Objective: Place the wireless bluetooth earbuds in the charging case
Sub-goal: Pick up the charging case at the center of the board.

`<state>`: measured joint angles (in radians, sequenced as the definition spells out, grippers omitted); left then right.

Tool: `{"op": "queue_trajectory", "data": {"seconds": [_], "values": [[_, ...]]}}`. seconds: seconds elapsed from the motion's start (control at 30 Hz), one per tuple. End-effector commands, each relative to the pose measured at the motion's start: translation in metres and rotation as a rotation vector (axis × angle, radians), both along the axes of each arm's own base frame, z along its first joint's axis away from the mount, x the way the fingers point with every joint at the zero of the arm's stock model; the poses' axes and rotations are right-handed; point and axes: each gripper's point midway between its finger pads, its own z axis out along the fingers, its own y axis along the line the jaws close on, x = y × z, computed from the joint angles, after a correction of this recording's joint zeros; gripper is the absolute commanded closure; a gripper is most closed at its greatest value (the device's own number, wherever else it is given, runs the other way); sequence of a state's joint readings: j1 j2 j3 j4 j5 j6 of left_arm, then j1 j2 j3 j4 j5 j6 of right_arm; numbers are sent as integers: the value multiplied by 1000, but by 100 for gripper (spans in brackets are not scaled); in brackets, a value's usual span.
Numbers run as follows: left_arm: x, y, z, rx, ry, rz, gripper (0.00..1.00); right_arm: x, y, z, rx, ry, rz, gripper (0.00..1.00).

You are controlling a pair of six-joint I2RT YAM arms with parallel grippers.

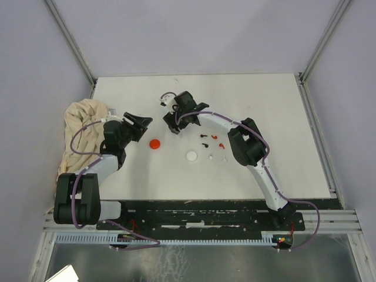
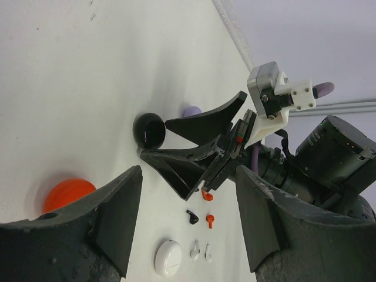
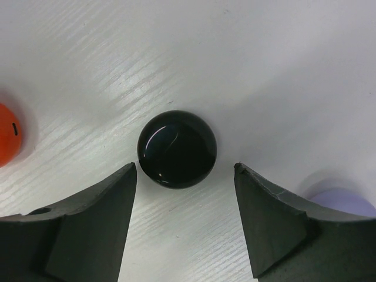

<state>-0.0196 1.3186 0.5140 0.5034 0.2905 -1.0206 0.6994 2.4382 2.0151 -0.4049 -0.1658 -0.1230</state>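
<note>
My right gripper (image 3: pixel 185 169) is open, its tips on either side of the near edge of a glossy black round case (image 3: pixel 177 148) lying shut on the table. In the top view this gripper (image 1: pixel 174 121) covers that case. My left gripper (image 1: pixel 138 124) is open and empty, just left of it. Tiny earbuds lie right of the right gripper: two black ones (image 2: pixel 192 217), two red ones (image 2: pixel 210 220), two white ones (image 2: pixel 194 252). A red round case (image 1: pixel 154 143), a white one (image 1: pixel 191 155) and a lilac one (image 3: pixel 343 201) lie shut nearby.
A crumpled beige cloth (image 1: pixel 79 132) lies at the table's left edge, beside the left arm. The right arm (image 1: pixel 252 150) arches over the table's right half. Metal frame rails run along the back corners.
</note>
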Motion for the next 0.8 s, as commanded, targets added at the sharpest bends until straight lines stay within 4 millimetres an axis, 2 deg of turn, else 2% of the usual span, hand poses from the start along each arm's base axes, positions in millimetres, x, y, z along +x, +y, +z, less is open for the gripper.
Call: {"op": "queue_trajectory", "data": {"seconds": [0.0,0.27,0.47,0.53,0.6,0.67,0.77], "values": [[0,1,7,-9,-28,2,29,2,12,5,40,-15,60,25],[0,2,6,-10,-26,0,29,1,16,-1,36,5,79,31],[-1,3,5,-13,-25,-5,29,2,15,-1,31,4,75,43],[-1,2,5,-17,-25,-9,29,2,15,0,35,-2,73,52],[-2,0,5,-22,-28,-21,30,3,16,6,54,-21,73,60],[-4,-5,5,-36,-30,-46,30,2,17,16,83,-46,66,61],[-7,-16,8,-75,-56,-114,30,1,15,43,153,-95,50,65]]}}
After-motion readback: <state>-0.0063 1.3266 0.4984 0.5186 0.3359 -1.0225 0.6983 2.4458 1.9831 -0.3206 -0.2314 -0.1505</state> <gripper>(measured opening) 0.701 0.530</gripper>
